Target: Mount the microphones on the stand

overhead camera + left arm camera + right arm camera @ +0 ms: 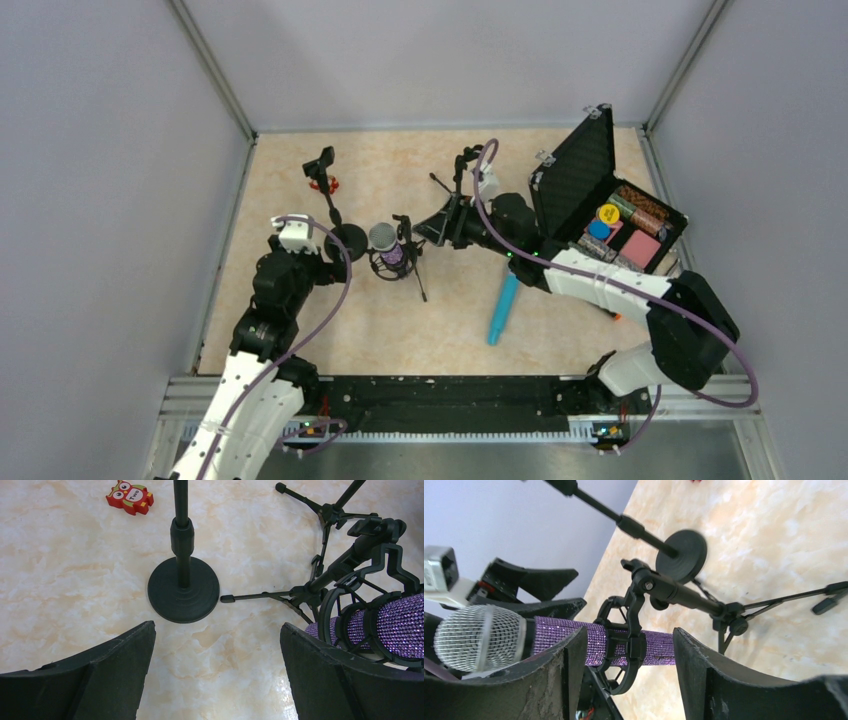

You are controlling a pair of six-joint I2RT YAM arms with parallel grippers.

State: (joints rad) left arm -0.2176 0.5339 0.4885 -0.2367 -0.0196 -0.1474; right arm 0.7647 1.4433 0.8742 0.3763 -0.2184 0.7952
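The glittery purple microphone (390, 254) with a silver mesh head (476, 637) sits in the shock-mount clip (631, 642) of a black tripod stand (412, 268). My right gripper (425, 228) is open, its fingers (716, 680) just short of the microphone and apart from it. My left gripper (338, 262) is open and empty over bare table, with the purple microphone (397, 625) at its right finger. The turquoise microphone (503, 309) lies on the table. Only the orange end (617, 315) of the black microphone shows behind the right arm.
A round-base stand (347, 240) with an empty clip (319, 162) stands left of the tripod; its base (183, 590) is just ahead of my left gripper. Another stand (464, 160) is behind. A red owl tile (130, 498) lies far left. An open black case (610, 215) sits right.
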